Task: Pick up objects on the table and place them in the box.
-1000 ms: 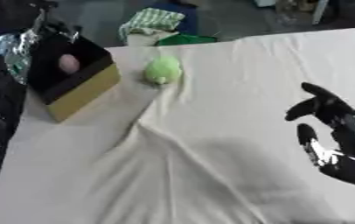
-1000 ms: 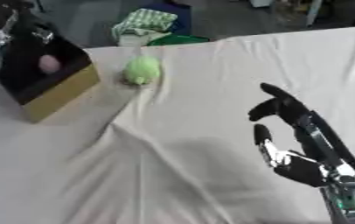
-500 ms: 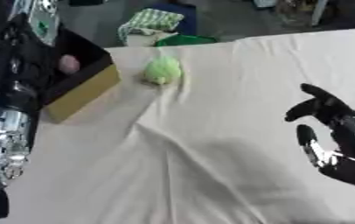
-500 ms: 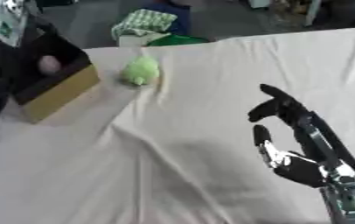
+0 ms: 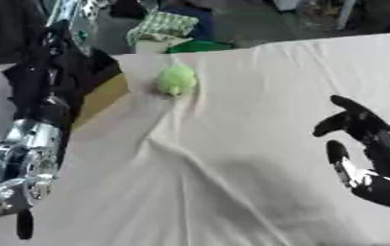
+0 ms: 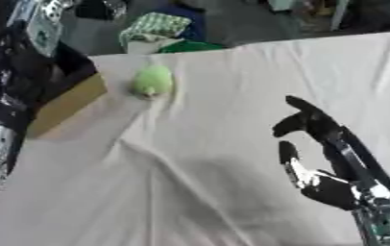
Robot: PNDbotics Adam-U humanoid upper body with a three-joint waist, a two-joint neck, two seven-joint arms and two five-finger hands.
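A light green, roundish soft object (image 5: 176,80) lies on the white cloth near the table's far edge. Left of it stands the box (image 5: 104,93), with a tan outer wall and a dark inside. My left arm (image 5: 34,125) rises in front of the box and hides most of it. My left hand (image 5: 64,29) is blurred near the top left, above the box. My right hand (image 5: 371,158) hovers open at the lower right with fingers up and nothing in it, well apart from the green object.
The white cloth (image 5: 232,173) lies in folds across the table. Beyond the far edge are a green checked cloth (image 5: 161,24) and a plain green item (image 5: 198,46). The table's right half holds only my right hand.
My left arm has swung up and across in front of the box, hiding the pink object seen inside it earlier. The green object and my right hand have stayed put.
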